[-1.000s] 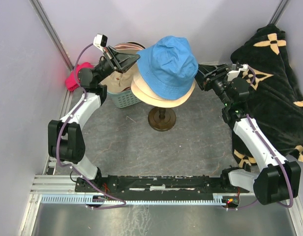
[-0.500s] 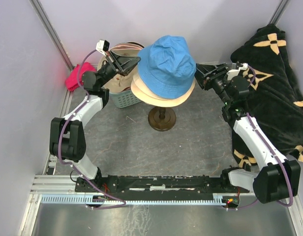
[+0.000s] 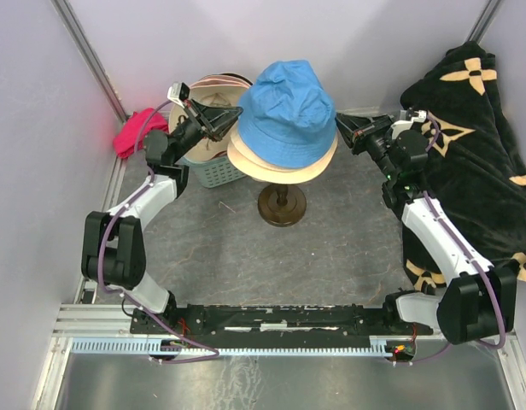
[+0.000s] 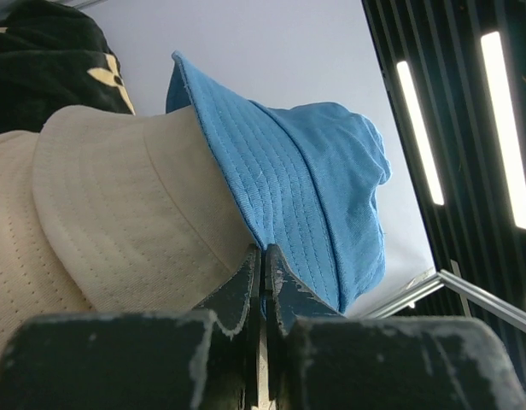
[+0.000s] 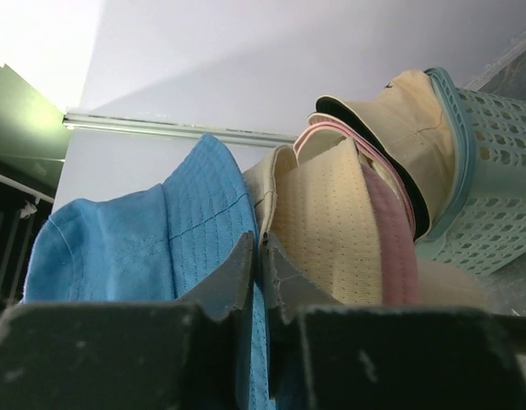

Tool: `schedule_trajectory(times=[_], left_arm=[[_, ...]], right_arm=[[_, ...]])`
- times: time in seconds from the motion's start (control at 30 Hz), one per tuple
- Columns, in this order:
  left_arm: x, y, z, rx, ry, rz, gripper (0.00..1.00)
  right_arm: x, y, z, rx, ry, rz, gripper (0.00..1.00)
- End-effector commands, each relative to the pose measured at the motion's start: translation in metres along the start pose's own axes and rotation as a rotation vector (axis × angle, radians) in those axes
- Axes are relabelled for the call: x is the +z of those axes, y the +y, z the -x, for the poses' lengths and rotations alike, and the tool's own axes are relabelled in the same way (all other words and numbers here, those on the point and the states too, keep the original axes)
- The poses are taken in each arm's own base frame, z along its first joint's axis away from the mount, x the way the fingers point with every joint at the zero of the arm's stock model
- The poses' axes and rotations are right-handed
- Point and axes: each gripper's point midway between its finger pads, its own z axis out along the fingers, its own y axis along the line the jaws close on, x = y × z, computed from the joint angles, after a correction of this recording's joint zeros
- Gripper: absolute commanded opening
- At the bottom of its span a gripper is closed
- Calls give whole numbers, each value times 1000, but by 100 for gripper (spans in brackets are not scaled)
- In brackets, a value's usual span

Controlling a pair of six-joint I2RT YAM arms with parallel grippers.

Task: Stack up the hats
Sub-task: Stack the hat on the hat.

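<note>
The left gripper jaws pinch the blue hat by its brim. The right gripper jaws, narrow, grip the opposite brim

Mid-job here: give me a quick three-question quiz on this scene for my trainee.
1. True or false: the blue fabric bucket hat sits on top of the cream fabric bucket hat.
2. The tan fabric bucket hat lies: A in the pale green plastic basket; B on the black flowered cloth; C on the grey tabletop.
3. What is the left tool pinching?
Key: 1 true; 2 A; 3 the blue hat's brim.
</note>
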Motion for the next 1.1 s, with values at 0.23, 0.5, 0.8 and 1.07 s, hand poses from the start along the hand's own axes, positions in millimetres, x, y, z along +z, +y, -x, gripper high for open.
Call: schedule_trajectory(times=[0.23,0.5,0.8,1.07], left_arm=[[-18,14,-11,24,-31,65,3],[-32,28,-21,14,-40,121,3],[-45,53,-29,-16,-51,184,3],[-56,73,-38,-38,-48,234,3]], right_arm=[[2,32,4,4,-10,118,2],[10,19,8,15,-8,80,2],[17,-4,12,18,-6,4,2],[22,-31,13,9,13,-91,2]])
